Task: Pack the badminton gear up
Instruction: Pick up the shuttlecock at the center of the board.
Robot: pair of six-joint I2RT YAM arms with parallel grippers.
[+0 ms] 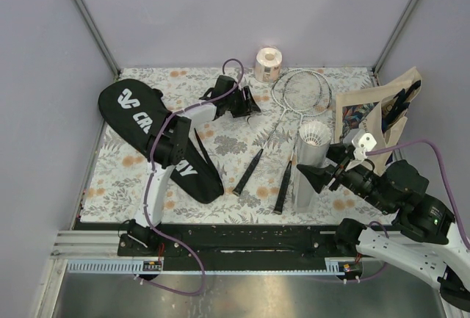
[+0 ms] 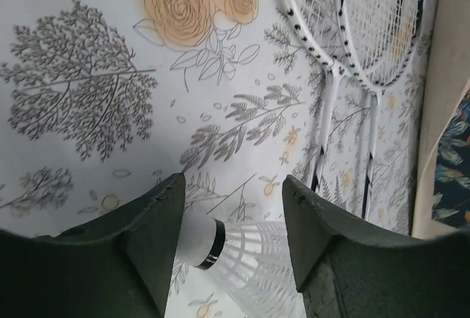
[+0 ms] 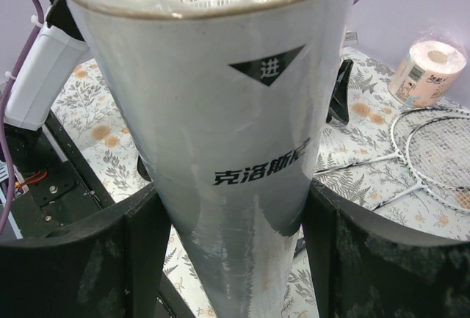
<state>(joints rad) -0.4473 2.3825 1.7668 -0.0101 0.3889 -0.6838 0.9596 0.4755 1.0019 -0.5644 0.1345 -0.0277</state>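
Count from my screen: two rackets (image 1: 248, 172) side by side, centre of top view; one black CROSSWAY bag (image 1: 139, 116), left; one white tube (image 3: 220, 112), lower right; two shuttlecocks.

right gripper (image 3: 231, 208): jaws wide, clamped on white tube, a finger against each side. first shuttlecock (image 1: 316, 136) sits in tube mouth.

left gripper (image 2: 233, 182), upper centre: jaws partly apart, second shuttlecock (image 2: 242, 252) between them, cork against finger at frame left. I can't tell if gripped.

Left arm (image 1: 156, 189) and right arm (image 1: 396, 248) alike: white links, black joints, a purple cable (image 1: 426, 142) looped along each. Dark wedge-shaped fingers (image 2: 117, 259) (matte, a little scuffed). Small green light (image 1: 438, 221) on right elbow.
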